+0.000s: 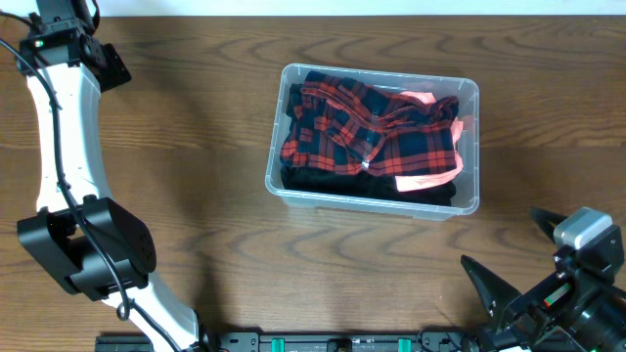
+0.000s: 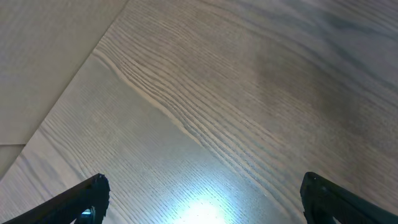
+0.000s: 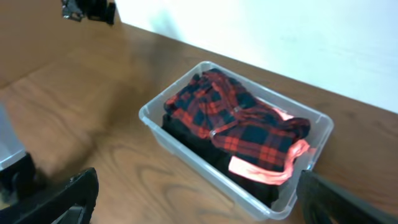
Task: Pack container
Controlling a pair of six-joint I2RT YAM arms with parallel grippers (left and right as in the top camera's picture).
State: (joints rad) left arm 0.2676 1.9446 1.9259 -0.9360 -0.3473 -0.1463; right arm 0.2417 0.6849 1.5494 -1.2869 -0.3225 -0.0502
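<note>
The left gripper (image 2: pixel 204 200) and right gripper (image 3: pixel 198 198) stood with fingers apart, away from the container (image 1: pixel 372 202), where heaped plaid clothing (image 1: pixel 377 132) could spill if nudged.

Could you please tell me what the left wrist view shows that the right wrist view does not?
Only the left wrist view: a close look at the table, just wood grain with a bright glare patch, framed by the open left gripper.
Only the right wrist view: the container, filled with a red plaid garment over black clothing, a pink piece at one end, and a white wall behind.
Both: the wooden tabletop, and each camera's own fingers spread wide at the lower corners; the right gripper is open too, holding nothing.
</note>
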